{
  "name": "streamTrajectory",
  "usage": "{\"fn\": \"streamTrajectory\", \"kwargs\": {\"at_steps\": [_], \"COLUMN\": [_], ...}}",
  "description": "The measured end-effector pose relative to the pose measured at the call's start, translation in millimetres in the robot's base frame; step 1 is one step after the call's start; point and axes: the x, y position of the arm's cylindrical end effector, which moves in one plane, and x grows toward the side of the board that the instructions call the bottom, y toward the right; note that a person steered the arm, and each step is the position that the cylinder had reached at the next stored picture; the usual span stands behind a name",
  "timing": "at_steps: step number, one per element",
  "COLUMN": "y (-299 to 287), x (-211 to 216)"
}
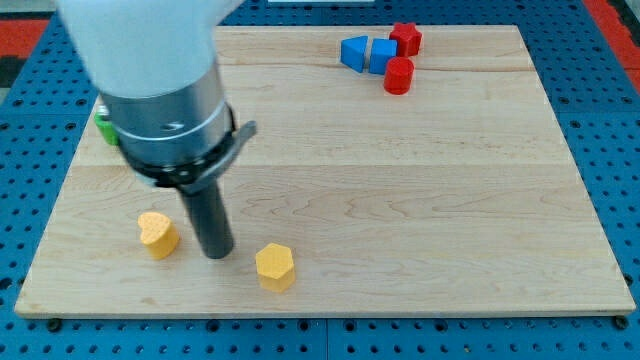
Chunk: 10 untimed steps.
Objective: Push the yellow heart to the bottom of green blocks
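At the view's left edge, a small part of a green block [103,127] can be seen on the wooden board [400,200], mostly hidden behind the arm's grey and white body [160,90]; its shape cannot be made out, and whether more than one green block lies there cannot be told. Below it, near the board's bottom left, the yellow heart [158,234] is found, well apart from the green block and lower in the view. Just to the right of the heart, my tip [216,254] is set on the board, close beside the heart though contact cannot be confirmed. No pincer is carried by the arm: only the straight dark rod is fitted, and nothing is held by it. Further right, near the bottom edge, a yellow hexagonal block [275,267] is placed, so the tip lies between the two yellow pieces. At the view's top right, a cluster is formed by a blue triangular block [352,53], a blue cube [382,54], a red star-like block [405,38] and a red cylinder [398,76], all touching or nearly so.
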Motion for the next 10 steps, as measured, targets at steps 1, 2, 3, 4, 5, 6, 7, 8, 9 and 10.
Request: {"fn": "streamTrajectory", "kwargs": {"at_steps": [1, 2, 3, 4, 5, 6, 7, 8, 9, 10], "y": [-40.7, -65.1, -95.8, -123.0, -129.3, -138.2, -178.2, -170.3, -145.2, -133.9], "x": [0.0, 0.0, -9.5, -38.5, -39.5, -23.1, -26.4, -50.8, -56.7, -71.7]}}
